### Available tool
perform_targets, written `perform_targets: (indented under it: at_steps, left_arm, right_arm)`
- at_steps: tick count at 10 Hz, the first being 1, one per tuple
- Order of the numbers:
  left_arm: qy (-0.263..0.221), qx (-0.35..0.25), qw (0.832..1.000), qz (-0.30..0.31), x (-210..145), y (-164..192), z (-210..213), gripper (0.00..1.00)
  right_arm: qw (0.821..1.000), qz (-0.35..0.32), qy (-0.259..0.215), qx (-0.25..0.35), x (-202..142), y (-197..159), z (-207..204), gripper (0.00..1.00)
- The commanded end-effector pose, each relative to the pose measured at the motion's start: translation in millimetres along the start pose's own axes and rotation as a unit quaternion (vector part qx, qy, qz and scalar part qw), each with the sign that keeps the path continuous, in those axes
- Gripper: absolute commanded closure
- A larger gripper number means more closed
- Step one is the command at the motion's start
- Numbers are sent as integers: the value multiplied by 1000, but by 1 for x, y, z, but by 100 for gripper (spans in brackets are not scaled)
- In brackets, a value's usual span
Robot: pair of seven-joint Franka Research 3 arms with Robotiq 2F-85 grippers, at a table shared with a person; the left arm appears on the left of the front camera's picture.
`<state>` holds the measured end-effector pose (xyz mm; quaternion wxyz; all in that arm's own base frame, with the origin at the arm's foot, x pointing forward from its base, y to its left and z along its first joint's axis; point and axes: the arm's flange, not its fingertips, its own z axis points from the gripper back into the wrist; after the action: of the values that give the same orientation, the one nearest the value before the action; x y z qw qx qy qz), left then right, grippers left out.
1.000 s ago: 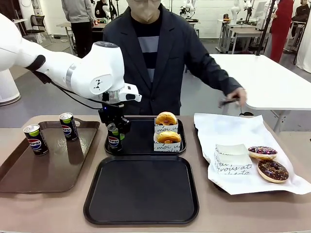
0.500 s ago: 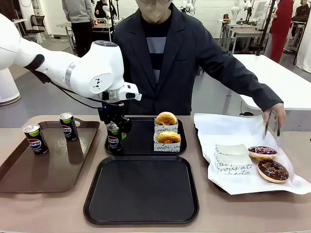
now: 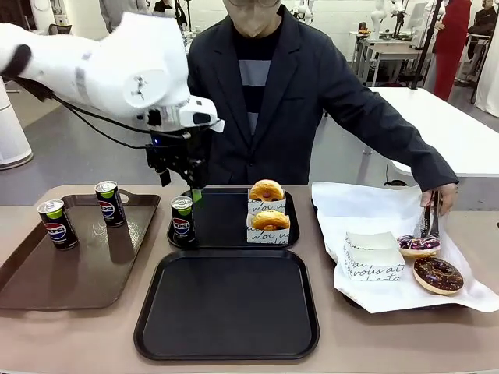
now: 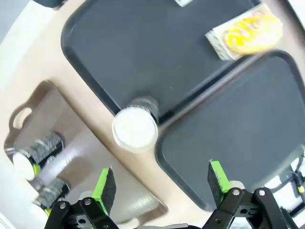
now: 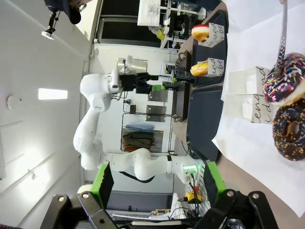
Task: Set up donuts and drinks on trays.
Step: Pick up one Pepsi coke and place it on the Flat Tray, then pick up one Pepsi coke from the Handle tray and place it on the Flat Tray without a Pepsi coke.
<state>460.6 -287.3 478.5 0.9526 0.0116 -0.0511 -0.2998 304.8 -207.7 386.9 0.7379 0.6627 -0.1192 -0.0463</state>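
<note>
The desk carries a brown tray at left, a near black tray and a far black tray in the middle, and white paper at right. The left gripper hangs above the far tray's left side, jaws apart and empty. The right gripper is also spread, holding nothing. One Pepsi can stands in the far black tray's near-left corner. Two more Pepsi cans stand on the brown tray. Two sleeved donuts sit on the far black tray, the script perhaps reading "moi vous". Two chocolate sprinkled donuts lie on the paper, and the person's tongs are at the farther one.
</note>
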Motion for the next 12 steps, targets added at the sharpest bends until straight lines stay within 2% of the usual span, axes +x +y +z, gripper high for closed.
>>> perform_targets:
  at_steps: [1, 4, 6, 8, 9, 12]
  left_arm:
    - [15, -34, 999, 2, -55, -1, 27, 0]
    - [16, -66, 997, 38, -138, 5, 43, 0]
    - [6, -72, 996, 59, -168, 17, 38, 0]
    - [1, -82, 995, 59, -184, 27, 40, 0]
    - [19, -63, 996, 66, -171, 20, 41, 0]
    - [19, -63, 996, 66, -171, 20, 41, 0]
  right_arm:
    - [1000, 8, -2, 6, 0, 0, 0, 0]
    - [1000, 8, -2, 6, 0, 0, 0, 0]
    - [1000, 8, -2, 6, 0, 0, 0, 0]
    - [1000, 8, -2, 6, 0, 0, 0, 0]
    - [1000, 8, -2, 6, 0, 0, 0, 0]
    - [1000, 8, -2, 6, 0, 0, 0, 0]
